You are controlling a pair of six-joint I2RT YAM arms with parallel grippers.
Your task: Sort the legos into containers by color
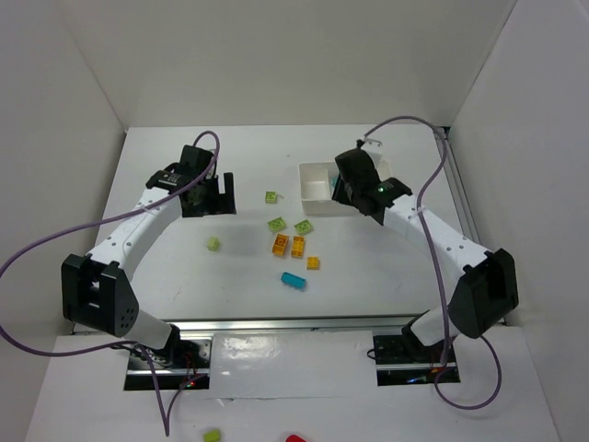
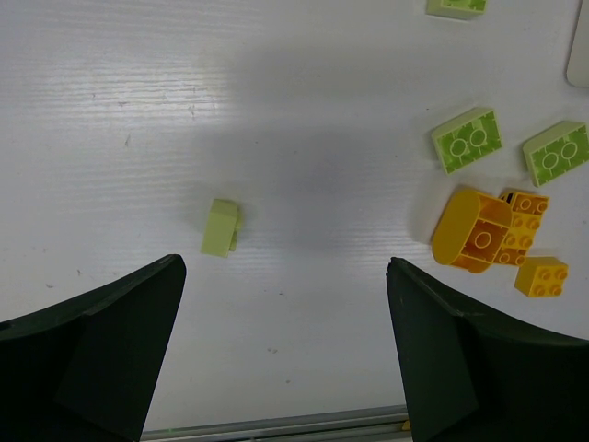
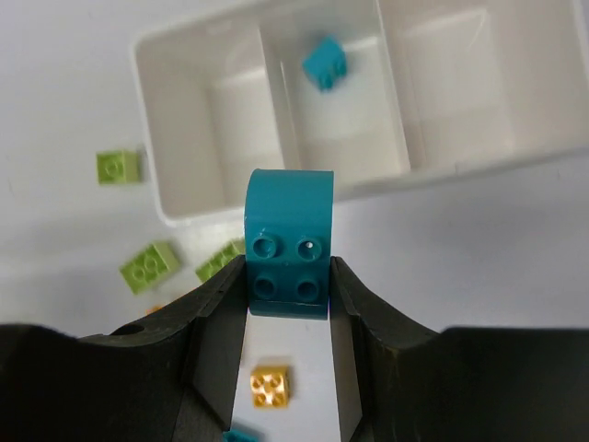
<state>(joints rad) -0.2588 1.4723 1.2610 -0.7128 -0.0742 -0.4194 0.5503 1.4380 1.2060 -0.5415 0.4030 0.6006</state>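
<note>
The right gripper point(image 3: 290, 287) is clamped on a cyan-blue plastic brick with a rounded top point(image 3: 290, 235). One finger presses each side, and the studs face the wrist camera. In that view the brick shows in front of the near wall of the small white plastic tray with three square compartments point(image 3: 184, 204), in line with the middle one. The tray sits toward the far right corner of the white table point(image 1: 239, 166), and its middle compartment holds one small cyan-blue brick point(image 3: 324, 63). The left gripper point(image 2: 285, 354) is spread wide with nothing between its fingers. It hovers above the table's left half, near a pale lime green brick point(image 2: 221, 227). Around the table's middle lie three lime green bricks point(image 1: 277, 224), three orange bricks point(image 1: 297, 246) and a cyan-blue loose brick point(image 1: 293, 279).
</note>
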